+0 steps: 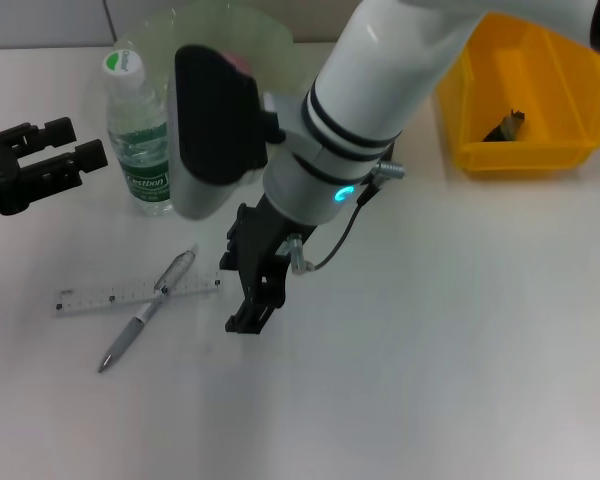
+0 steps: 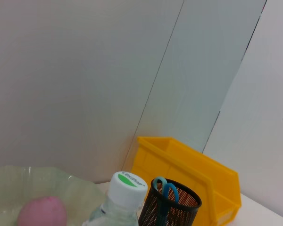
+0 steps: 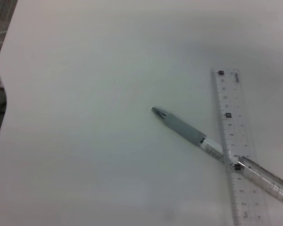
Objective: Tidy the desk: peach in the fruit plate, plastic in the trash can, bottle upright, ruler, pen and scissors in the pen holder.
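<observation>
Head camera looks down; right wrist shares its pen (image 1: 145,312) and ruler (image 3: 232,141).

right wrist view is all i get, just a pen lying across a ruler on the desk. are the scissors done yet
Observer: Blue scissor handles stick out of the black mesh pen holder, seen in the left wrist view.
Operator: and the bottle
Observer: The water bottle stands upright, cap up, beside the fruit plate.
Operator: peach?
Observer: A pink peach already lies in the pale green fruit plate.
Operator: where are the claws
Observer: The right claw hangs just to the right of the pen and ruler; the left claw waits open at the desk's left edge.
</observation>
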Robot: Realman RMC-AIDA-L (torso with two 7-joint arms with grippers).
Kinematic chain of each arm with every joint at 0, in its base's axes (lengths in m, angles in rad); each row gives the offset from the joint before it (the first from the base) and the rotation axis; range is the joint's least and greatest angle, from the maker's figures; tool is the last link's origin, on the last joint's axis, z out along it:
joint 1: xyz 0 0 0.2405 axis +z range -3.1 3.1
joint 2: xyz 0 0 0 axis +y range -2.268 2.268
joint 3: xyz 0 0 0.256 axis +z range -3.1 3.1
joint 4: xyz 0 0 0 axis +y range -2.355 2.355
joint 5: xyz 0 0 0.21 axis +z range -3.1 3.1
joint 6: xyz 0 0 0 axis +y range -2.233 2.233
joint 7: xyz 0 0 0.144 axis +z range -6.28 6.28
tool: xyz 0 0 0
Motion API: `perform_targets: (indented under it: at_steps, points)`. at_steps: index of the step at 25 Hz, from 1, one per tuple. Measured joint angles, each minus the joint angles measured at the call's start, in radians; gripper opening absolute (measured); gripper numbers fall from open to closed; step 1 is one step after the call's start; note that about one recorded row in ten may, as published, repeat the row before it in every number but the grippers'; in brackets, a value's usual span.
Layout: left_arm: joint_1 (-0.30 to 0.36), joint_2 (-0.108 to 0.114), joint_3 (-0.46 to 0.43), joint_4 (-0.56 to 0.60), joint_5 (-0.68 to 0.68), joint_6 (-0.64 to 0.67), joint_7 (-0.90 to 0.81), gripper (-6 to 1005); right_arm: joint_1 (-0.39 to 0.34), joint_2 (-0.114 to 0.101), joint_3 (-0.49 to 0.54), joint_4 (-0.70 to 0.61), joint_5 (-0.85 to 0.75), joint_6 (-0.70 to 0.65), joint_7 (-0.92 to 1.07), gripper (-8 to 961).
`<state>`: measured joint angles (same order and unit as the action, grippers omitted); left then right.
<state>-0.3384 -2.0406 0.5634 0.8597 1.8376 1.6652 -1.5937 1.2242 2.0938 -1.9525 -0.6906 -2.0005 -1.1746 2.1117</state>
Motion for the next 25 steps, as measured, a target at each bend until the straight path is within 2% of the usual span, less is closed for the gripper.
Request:
perform_targets:
  at_steps: [7, 19, 25]
  points:
    - [0.006, -0.004, -0.002, -0.001, 0.000, -0.002, 0.000, 695, -0.033, 0.000, -0.094, -0.037, 0.025, 0.088, 0.000, 742]
    - [0.005, -0.009, -0.001, -0.001, 0.000, -0.004, 0.000, 695, -0.042, 0.000, -0.120, -0.037, 0.043, 0.182, 0.008, 742]
    - [0.004, -0.012, -0.002, -0.001, 0.000, -0.005, 0.000, 695, -0.055, 0.000, -0.195, -0.031, 0.078, 0.247, 0.009, 742]
